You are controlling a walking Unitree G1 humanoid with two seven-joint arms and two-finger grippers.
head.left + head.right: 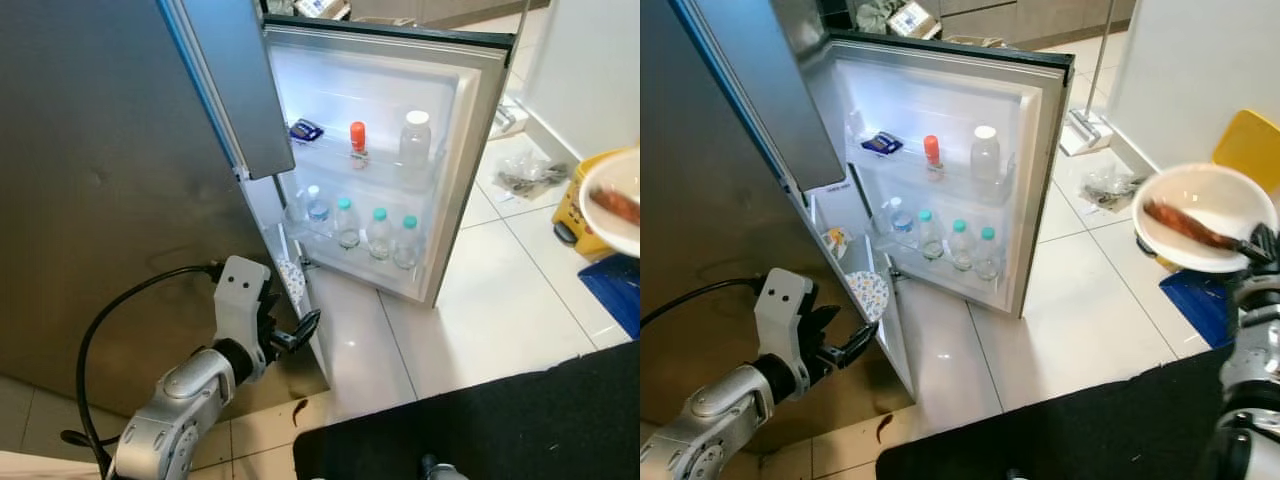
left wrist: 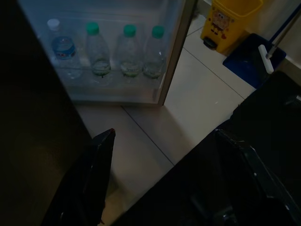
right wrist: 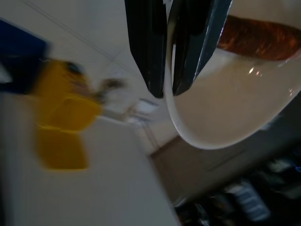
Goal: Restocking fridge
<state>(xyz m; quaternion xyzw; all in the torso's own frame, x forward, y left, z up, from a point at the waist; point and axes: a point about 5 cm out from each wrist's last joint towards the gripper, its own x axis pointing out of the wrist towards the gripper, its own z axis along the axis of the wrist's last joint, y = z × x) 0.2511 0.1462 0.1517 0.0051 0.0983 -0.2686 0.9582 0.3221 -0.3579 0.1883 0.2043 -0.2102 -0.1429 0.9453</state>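
Right gripper (image 3: 168, 70) clamped on bowl (image 1: 1200, 232) rim, well right of open fridge (image 1: 940, 190); left gripper (image 2: 160, 155), fingers apart, nearer fridge.

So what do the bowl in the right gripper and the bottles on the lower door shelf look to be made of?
Bowl: glossy white, probably ceramic or melamine; highlights glint on its smooth inside. The right gripper pinches its rim.
Bottles: clear, thin plastic with coloured screw caps; the shelf shows through them.

Brushed-metal fridge door (image 1: 110, 190), glossy floor tiles (image 1: 500, 290)
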